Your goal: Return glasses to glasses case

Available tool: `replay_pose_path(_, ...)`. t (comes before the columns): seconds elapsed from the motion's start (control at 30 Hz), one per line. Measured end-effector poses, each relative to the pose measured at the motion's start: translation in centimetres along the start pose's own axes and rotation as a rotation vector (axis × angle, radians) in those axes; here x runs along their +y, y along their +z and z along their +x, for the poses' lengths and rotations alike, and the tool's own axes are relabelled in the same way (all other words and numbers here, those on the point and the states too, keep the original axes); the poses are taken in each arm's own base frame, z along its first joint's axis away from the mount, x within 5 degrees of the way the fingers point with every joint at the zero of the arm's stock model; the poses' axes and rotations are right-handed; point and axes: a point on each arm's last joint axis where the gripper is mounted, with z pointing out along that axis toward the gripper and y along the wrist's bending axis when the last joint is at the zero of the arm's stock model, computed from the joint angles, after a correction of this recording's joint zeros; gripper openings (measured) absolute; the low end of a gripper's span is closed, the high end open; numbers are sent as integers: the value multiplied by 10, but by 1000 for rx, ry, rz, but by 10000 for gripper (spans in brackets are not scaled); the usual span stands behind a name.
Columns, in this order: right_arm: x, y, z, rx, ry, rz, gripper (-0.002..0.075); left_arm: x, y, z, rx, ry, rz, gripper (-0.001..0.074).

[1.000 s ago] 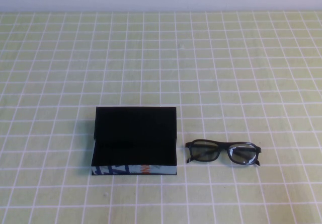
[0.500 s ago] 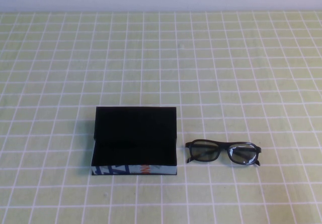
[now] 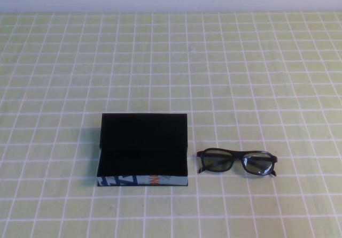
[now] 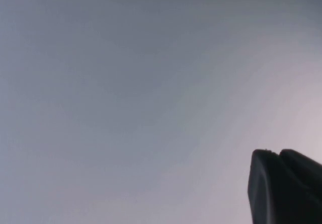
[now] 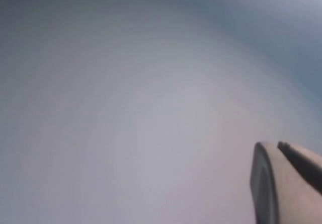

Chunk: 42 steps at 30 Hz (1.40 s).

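from my remote station i read the glasses (image 3: 236, 162) lying on the table (image 3: 240, 61), near side, right of centre. the frame is black and thick-rimmed with clear lenses; it sits lens-front toward the near edge, arms folded behind as far as i can tell.

just to the left of the glasses, apart from them by a narrow strip of cloth, stands the glasses case (image 3: 143, 150). its lid is hinged open and leans up at the far side; the lining is black. the near front edge is blue-white with an orange mark. the inside of the case shows only black lining.

the table is covered with a yellow-green cloth with a white grid. a pale wall runs along the far edge.

neither arm appears in the high view. in the left wrist view, the left gripper (image 4: 284, 186) shows only as a dark tip against a blank grey background; i cannot tell whether it is open or closed. in the right wrist view, the right gripper (image 5: 287, 183) shows likewise as one pale tip against blank grey; i cannot tell its state either.
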Motion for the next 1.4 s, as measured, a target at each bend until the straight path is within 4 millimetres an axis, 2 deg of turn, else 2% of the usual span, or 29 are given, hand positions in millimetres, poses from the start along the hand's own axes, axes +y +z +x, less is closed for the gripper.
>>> replay_pose_path(0.23, 22, 30, -63, -222, 48, -51, -18, -34, 47, -80, -160, 214, 117, -3)
replay_pose_path(0.4, 46, 64, -103, -312, 89, -139, -18, -49, 89, -116, -207, 265, 143, -3)
replay_pose_path(0.47, 59, 82, -124, -301, 82, -185, -18, -52, 105, -125, -192, 279, 137, -3)
replay_pose_path(0.53, 73, 101, -143, -216, 62, -206, -18, -53, 121, -130, -141, 301, 122, -3)
replay_pose_path(0.63, 85, 129, -159, -4, 33, -166, -18, -51, 141, -127, -31, 323, 84, -3)
replay_pose_path(0.73, 90, 155, -161, 207, 5, -106, -18, -45, 154, -115, 80, 328, 47, -3)
replay_pose_path(0.8, 90, 170, -149, 337, -7, -69, -18, -41, 158, -105, 158, 332, 22, -3)
replay_pose_path(0.87, 86, 180, -129, 474, -11, -38, -18, -36, 160, -95, 246, 321, -10, -3)
replay_pose_path(0.97, 80, 190, -93, 681, -6, -11, -18, -26, 161, -74, 428, 303, -73, -3)
replay_pose_path(1.07, 77, 196, -49, 934, -38, -20, -18, -19, 162, -50, 617, 275, -109, -3)
replay_pose_path(1.23, 84, 194, 28, 1384, -131, -133, -18, -13, 157, -6, 974, 188, -148, -3)
replay_pose_path(1.4, 91, 186, 87, 1653, -301, -342, -18, -10, 147, 37, 1341, 109, -206, -3)
